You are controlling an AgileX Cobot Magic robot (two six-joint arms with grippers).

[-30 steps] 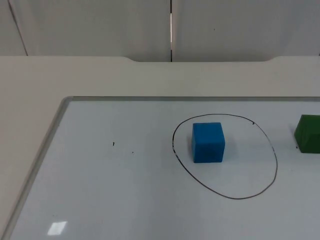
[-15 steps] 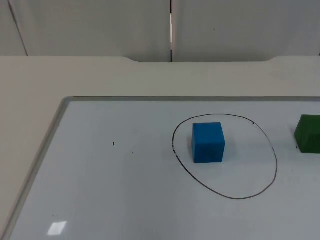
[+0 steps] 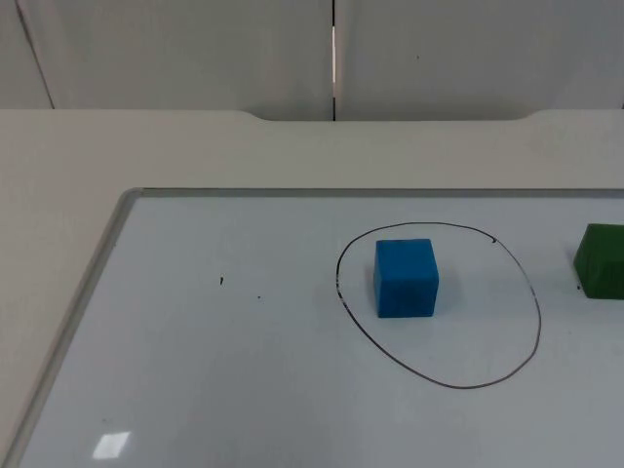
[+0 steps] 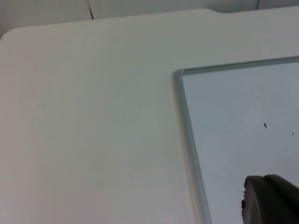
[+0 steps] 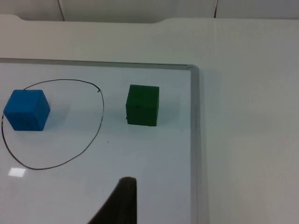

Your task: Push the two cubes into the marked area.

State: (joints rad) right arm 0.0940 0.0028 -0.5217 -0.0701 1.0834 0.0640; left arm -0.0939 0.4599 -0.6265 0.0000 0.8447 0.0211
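Observation:
A blue cube rests inside the hand-drawn black oval on the whiteboard, in the oval's left half. A green cube stands outside the oval, to its right, at the picture's right edge. In the right wrist view the green cube lies between the oval's line and the board's right frame, with the blue cube inside the line. My right gripper hovers well short of the green cube, touching nothing. My left gripper hangs well short of the board's far left corner, away from both cubes.
The whiteboard's metal frame runs along its left and far sides, and its right frame passes close by the green cube. Bare cream table surrounds the board. A grey partition wall closes the back.

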